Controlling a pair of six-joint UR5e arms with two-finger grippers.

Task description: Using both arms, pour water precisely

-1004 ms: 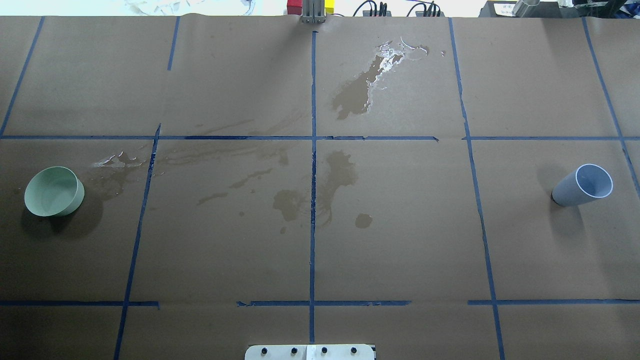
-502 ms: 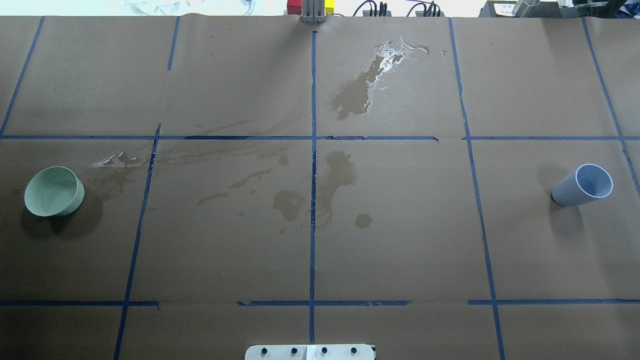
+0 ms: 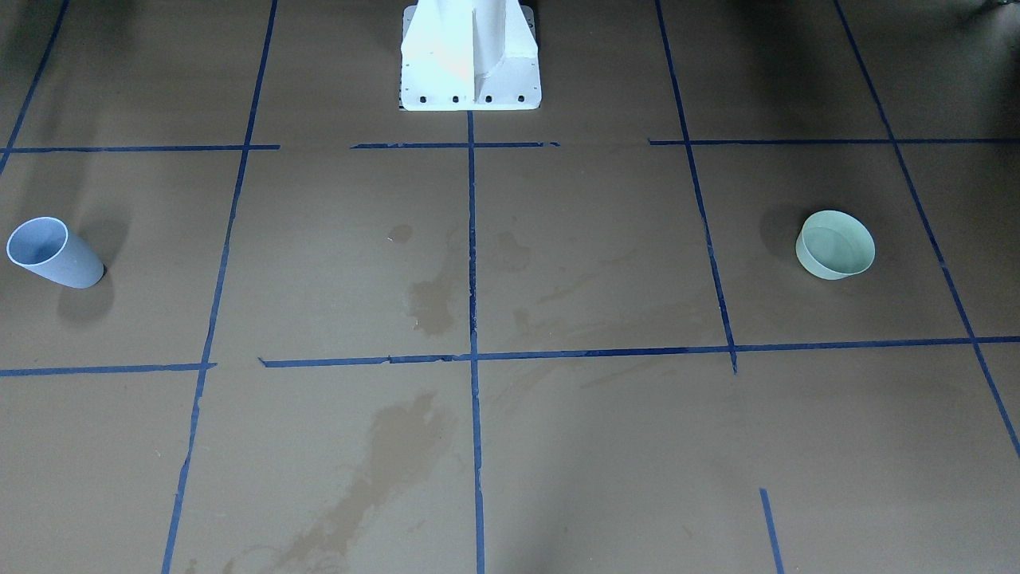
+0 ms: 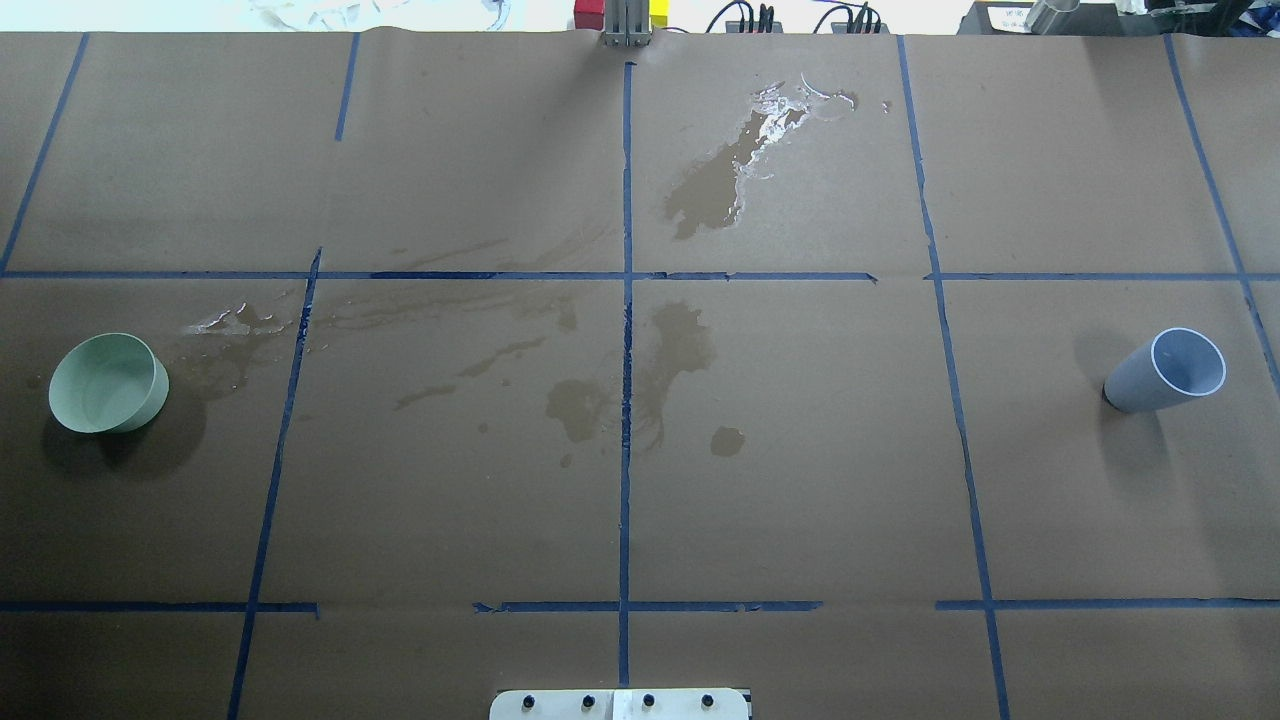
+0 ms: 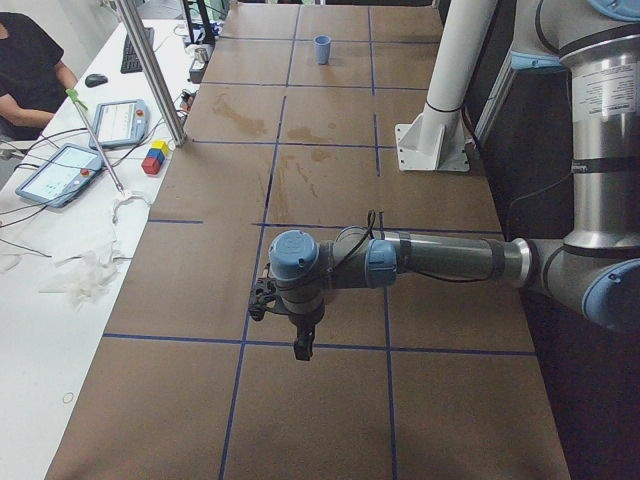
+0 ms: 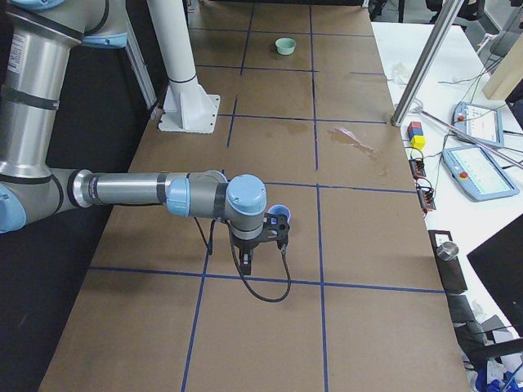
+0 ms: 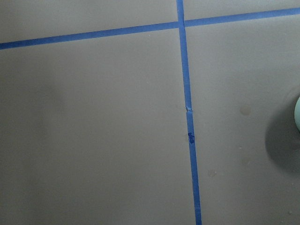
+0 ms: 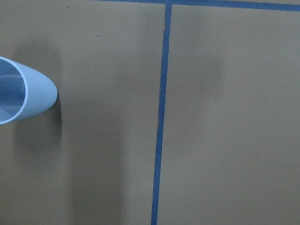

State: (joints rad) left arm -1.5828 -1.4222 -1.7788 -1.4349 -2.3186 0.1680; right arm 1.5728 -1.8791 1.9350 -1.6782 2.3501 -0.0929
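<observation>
- Desk point(image 4: 800, 480): covered in brown paper, marked off in squares by blue tape lines point(image 4: 626, 400).
- Green bowl point(image 4: 105, 383): upright, near the desk's left edge, mid-depth. Only a sliver of it shows at the right edge of the left wrist view point(image 7: 297, 112).
- Blue cup point(image 4: 1165, 370): upright, near the desk's right edge, well apart from the bowl. It sits at the left edge of the right wrist view point(image 8: 23, 96).
- Water point(image 4: 760, 135): mostly on the paper. A shiny puddle lies near the far edge, just right of the centre tape line. Darker wet patches point(image 4: 680, 340) sit mid-desk on that line. A small glinting patch point(image 4: 235, 320) lies just beside the bowl.
- Inside the bowl there is a faint sheen. I cannot tell whether the cup holds any water.
- Left arm point(image 5: 440, 258): forearm level over the desk's left end. The left gripper point(image 5: 301, 340) points down, above the paper. It shows in the side view only, so I cannot tell how the jaws stand.
- Right arm point(image 6: 131, 189): forearm level over the right end. The right gripper point(image 6: 248, 260) points down, just beside the cup and apart from it. I cannot tell the jaw state here either.
- White pedestal point(image 3: 470, 56): bolted at the middle of the desk's robot-side edge.
</observation>
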